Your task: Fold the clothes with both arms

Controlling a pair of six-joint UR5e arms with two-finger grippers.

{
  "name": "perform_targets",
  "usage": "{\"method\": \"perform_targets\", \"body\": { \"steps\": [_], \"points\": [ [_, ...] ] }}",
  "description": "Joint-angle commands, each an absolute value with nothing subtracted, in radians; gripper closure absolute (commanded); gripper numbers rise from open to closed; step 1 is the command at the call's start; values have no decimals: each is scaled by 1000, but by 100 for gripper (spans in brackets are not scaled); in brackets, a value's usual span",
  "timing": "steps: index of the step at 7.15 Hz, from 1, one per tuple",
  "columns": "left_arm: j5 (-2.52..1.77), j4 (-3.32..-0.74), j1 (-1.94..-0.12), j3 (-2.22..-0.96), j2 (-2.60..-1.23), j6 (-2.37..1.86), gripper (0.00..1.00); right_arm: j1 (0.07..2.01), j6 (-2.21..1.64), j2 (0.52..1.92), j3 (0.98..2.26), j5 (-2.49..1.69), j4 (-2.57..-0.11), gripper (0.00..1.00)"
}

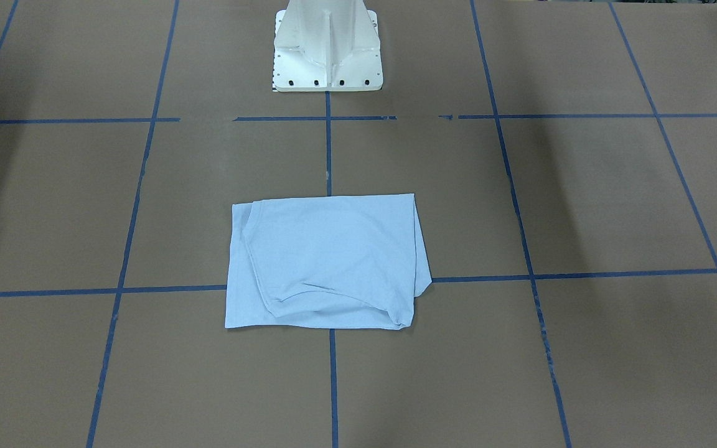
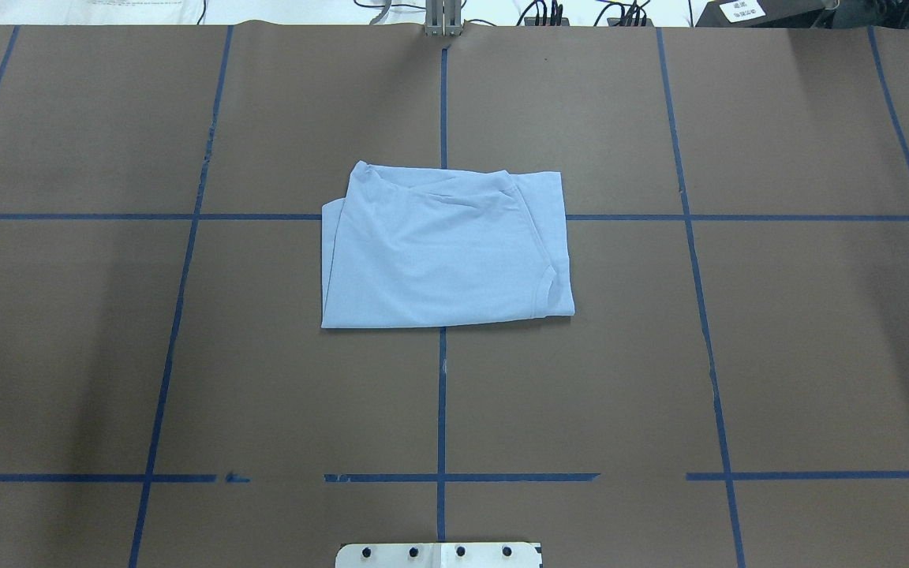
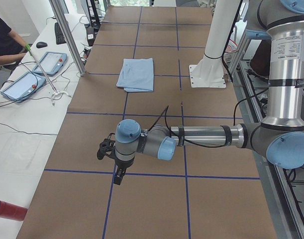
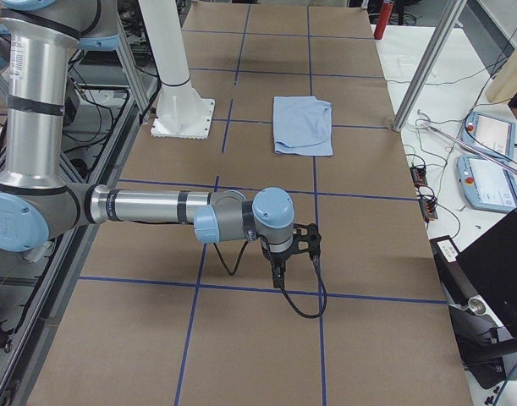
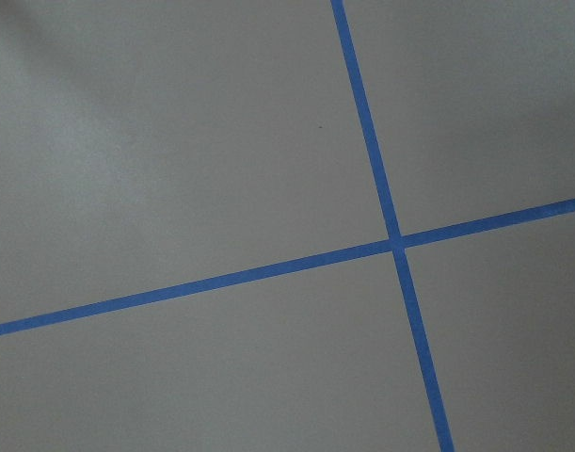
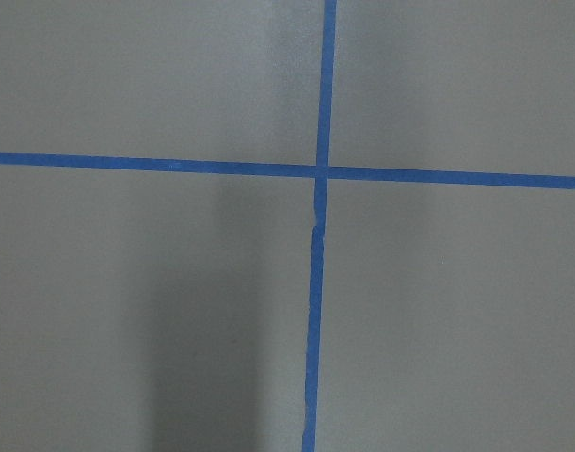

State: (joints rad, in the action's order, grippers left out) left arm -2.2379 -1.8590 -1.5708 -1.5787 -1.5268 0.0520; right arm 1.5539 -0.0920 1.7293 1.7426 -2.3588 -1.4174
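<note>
The light blue T-shirt (image 1: 327,261) lies folded into a rough rectangle at the middle of the brown table, also in the overhead view (image 2: 447,248) and both side views (image 3: 137,74) (image 4: 303,125). Its collar edge shows at one corner (image 2: 549,284); the palm print and the neck label are hidden. My left gripper (image 3: 119,179) hangs over a tape crossing far from the shirt. My right gripper (image 4: 277,282) hangs over the table's other end. Each shows only in a side view, so I cannot tell if it is open or shut. Both wrist views show bare table and tape.
The white pedestal base (image 1: 327,56) stands behind the shirt. Blue tape lines (image 2: 442,410) grid the table. A side bench holds tablets (image 3: 22,84) with cables, and an operator (image 3: 5,42) sits there. A red cylinder (image 3: 7,210) lies off the table's corner.
</note>
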Motion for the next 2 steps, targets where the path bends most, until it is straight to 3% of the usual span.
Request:
{"method": "perform_targets", "body": {
  "steps": [1, 2],
  "points": [
    [-2238, -1861, -1571, -1580, -1528, 52, 0, 1554, -94, 1729, 1743, -2359, -1416, 0],
    [-2238, -1861, -1571, -1580, -1528, 52, 0, 1554, -94, 1730, 1743, -2361, -1414, 0]
  ]
}}
